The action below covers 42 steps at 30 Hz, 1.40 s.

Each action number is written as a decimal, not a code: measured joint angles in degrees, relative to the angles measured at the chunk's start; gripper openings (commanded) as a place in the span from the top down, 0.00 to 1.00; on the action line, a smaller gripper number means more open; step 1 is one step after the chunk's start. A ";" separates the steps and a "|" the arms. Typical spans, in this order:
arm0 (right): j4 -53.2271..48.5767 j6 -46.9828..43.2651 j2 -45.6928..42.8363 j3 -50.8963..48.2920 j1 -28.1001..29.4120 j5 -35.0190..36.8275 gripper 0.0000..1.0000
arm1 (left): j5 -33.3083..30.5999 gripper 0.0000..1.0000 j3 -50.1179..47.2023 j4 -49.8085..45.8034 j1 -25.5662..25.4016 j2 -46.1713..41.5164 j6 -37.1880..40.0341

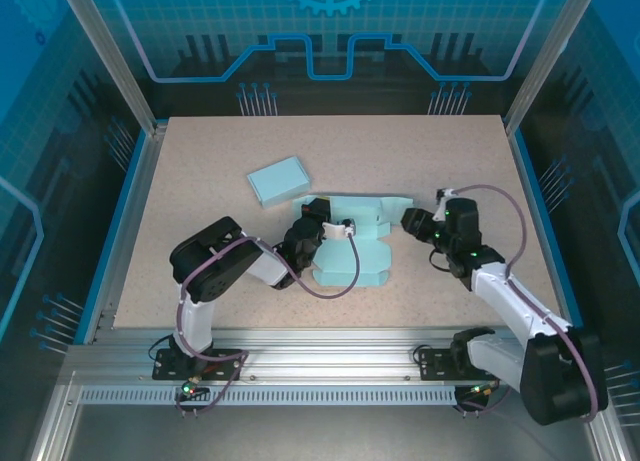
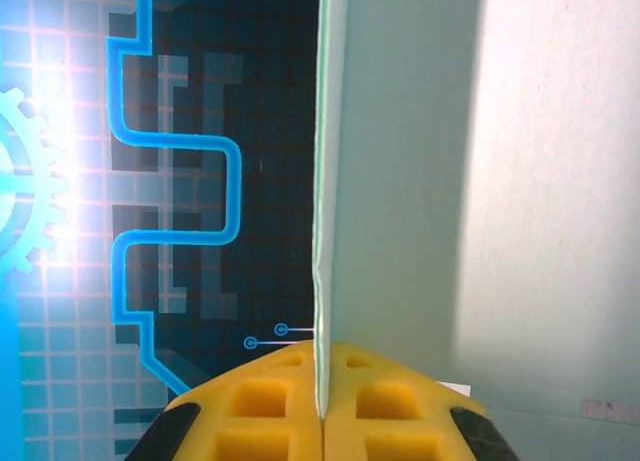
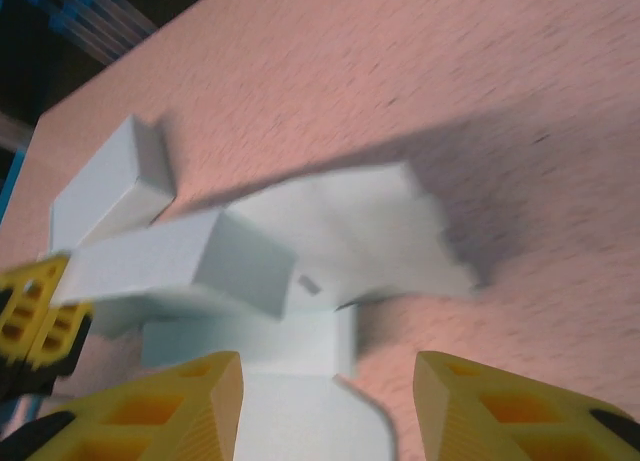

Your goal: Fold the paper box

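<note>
Down at the near edge we have both arms reaching in over the table [image 1: 450, 151], and they meet around the middle of it. The box [image 1: 352, 253] lies there, a pale blue-green sheet only partly folded, its near panel flat on the table and its far part raised into flaps. On our left, the left gripper [image 1: 328, 224] is at the sheet's left side, and from its wrist camera we see its yellow fingers [image 2: 270, 406] pressed together with a thin paper edge clamped between them, the flap [image 2: 400, 181] standing straight up out of the pinch. So that one is closed on the box. Over on the right, the right gripper [image 1: 413, 219] sits just beside the box's right flap; from its own camera the two fingers [image 3: 165, 406] stand apart with a clear gap, the sheet [image 3: 300, 381] lying beyond them, nothing pinched. That view is a little blurred, but we can make out one raised, box-shaped section and a stepped flap resting on the table, with the left gripper [image 3: 35, 311] at the far side of it. Farther back and to the left, apart from the sheet, a second box [image 1: 277, 181] of the same colour sits fully closed on the table.
</note>
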 measured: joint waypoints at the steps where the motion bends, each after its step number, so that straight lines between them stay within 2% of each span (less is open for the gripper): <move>1: -0.28 -0.20 -0.04 0.00 -2.58 -1.03 0.52 | 0.00 1.00 0.00 0.22 0.00 0.11 0.20; 4: -0.96 -0.50 2.89 0.59 -9.16 -4.20 0.54 | 0.00 1.00 -0.04 0.70 0.00 0.26 0.57; 7: -1.14 -1.01 10.12 3.23 -12.68 -7.08 0.56 | 0.00 1.00 -0.04 1.90 0.00 0.74 1.03; 16: 2.29 -3.15 33.38 16.79 -13.77 -16.20 0.60 | 0.00 1.00 -0.37 4.50 0.00 1.68 2.01; 21: 4.55 -3.50 40.81 21.53 -13.25 -20.74 0.62 | 0.00 1.00 -0.39 5.09 0.00 2.19 2.12; 26: 6.49 -3.69 40.85 20.87 -9.99 -21.73 0.62 | 0.00 1.00 -0.35 6.23 0.02 3.52 2.14; 31: 8.79 -3.06 37.44 14.99 -7.89 -21.79 0.61 | 0.00 1.00 -0.31 6.58 0.35 3.65 2.12; 42: 10.05 -2.69 28.37 6.62 0.07 -16.06 0.59 | 0.00 1.00 -0.09 6.58 0.35 3.98 2.16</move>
